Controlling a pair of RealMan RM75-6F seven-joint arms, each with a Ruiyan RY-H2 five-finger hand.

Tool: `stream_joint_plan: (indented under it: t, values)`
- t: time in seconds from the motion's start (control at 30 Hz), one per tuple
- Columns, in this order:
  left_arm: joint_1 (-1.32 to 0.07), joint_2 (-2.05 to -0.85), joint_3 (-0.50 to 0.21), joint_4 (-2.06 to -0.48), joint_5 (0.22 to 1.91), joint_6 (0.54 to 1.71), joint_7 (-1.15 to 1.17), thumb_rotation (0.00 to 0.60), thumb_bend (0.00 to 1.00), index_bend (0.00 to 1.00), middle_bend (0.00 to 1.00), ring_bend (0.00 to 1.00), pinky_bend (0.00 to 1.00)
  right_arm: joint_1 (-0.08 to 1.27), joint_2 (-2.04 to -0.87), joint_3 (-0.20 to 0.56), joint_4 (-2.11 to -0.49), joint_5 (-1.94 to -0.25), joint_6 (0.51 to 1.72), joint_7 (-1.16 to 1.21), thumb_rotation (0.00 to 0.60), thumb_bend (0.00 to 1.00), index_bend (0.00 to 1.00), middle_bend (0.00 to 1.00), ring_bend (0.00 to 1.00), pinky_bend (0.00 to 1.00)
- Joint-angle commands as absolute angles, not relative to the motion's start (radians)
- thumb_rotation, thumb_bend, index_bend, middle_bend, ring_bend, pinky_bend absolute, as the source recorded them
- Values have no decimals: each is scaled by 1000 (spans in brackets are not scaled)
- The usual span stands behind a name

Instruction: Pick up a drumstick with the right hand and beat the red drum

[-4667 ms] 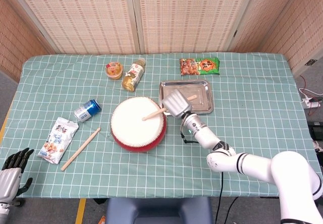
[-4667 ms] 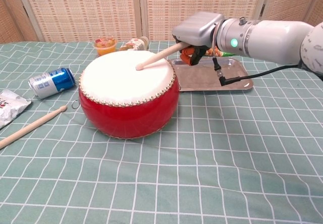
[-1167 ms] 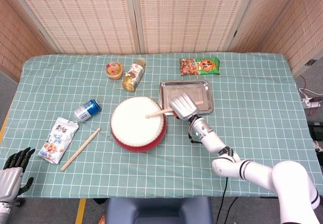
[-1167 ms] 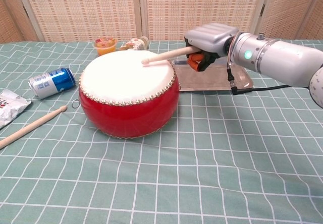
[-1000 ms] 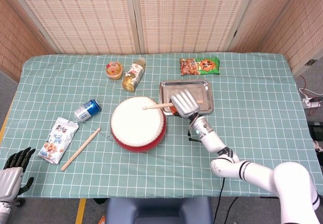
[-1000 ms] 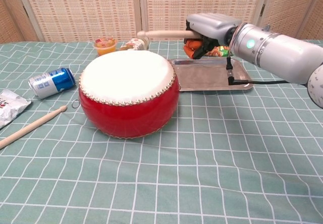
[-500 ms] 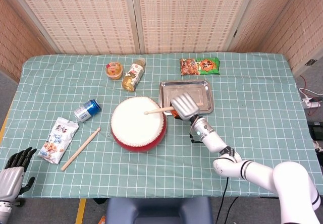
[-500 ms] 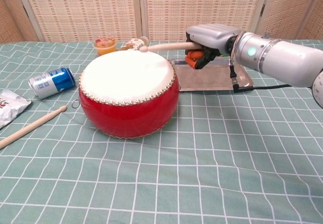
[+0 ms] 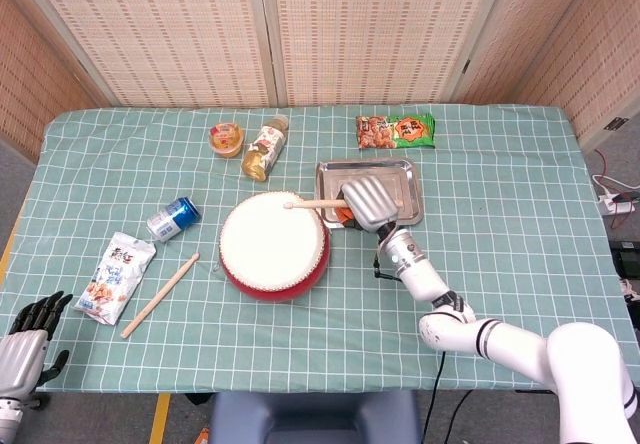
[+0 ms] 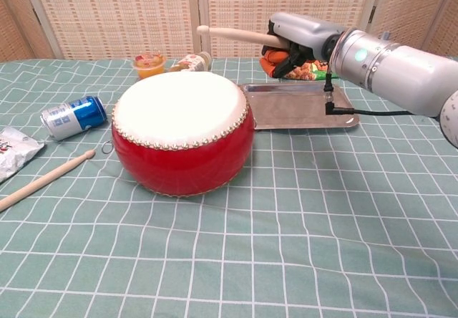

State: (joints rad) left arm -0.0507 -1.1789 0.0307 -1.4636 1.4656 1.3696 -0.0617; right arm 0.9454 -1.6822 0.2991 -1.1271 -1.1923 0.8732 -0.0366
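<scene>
Off the table's near-left corner, the left hand [image 9: 22, 349] is seen idle, fingers loosely apart, nothing held. A spare stick [image 9: 160, 295] is left lying untouched. Mid-table, the red drum [image 10: 182, 133] is waiting. The drumstick [image 10: 236, 36] is gripped by the right hand [image 10: 297, 37], raised clear above the skin: pickup done, a downstroke is judged due. The gripping fingers are mostly hidden.

Blue can [image 9: 173, 217], snack bag [image 9: 115, 276], tray [image 9: 405, 197].
</scene>
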Motion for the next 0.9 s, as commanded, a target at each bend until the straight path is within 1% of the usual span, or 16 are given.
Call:
stream_joint_plan:
  t: [0.03, 0.23, 0.3, 0.37, 0.43, 0.53, 0.6, 0.73, 0.9]
  values:
    - [-51, -1180, 31, -1464, 1466, 1369, -62, 600, 345, 0, 0, 0, 16, 955, -1655, 257, -1133, -1217, 831, -167, 600, 685, 1000, 1000, 1000, 1000]
    - [-50, -1181, 32, -1462, 1461, 1366, -63, 600, 347, 0, 0, 0, 16, 989, -1666, 196, -1101, -1185, 747, -350, 600, 685, 1000, 1000, 1000, 1000]
    - [-50, -1182, 32, -1460, 1459, 1364, -64, 600, 345, 0, 0, 0, 16, 995, -1674, 188, -1089, -1167, 740, -401, 600, 685, 1000, 1000, 1000, 1000]
    - [-50, -1182, 32, -1459, 1459, 1364, -65, 600, 345, 0, 0, 0, 16, 994, -1679, 196, -1090, -1153, 753, -415, 600, 685, 1000, 1000, 1000, 1000]
    - [-49, -1182, 32, -1457, 1459, 1364, -67, 600, 346, 0, 0, 0, 16, 980, -1689, 227, -1104, -1159, 809, -361, 600, 685, 1000, 1000, 1000, 1000]
    - [-50, -1182, 32, -1456, 1459, 1364, -68, 600, 345, 0, 0, 0, 16, 946, -1719, 280, -1101, -1229, 949, -166, 600, 684, 1000, 1000, 1000, 1000]
    - [-51, -1182, 32, -1457, 1461, 1365, -68, 600, 345, 0, 0, 0, 16, 932, -1742, 286, -1060, -1279, 1008, -41, 600, 685, 1000, 1000, 1000, 1000]
    - [-54, -1181, 31, -1461, 1468, 1368, -65, 600, 346, 0, 0, 0, 16, 937, -1731, 263, -1030, -1306, 976, -9, 600, 685, 1000, 1000, 1000, 1000]
    - [-54, -1180, 31, -1466, 1468, 1368, -61, 600, 347, 0, 0, 0, 16, 955, -1698, 237, -1064, -1272, 877, -128, 600, 685, 1000, 1000, 1000, 1000]
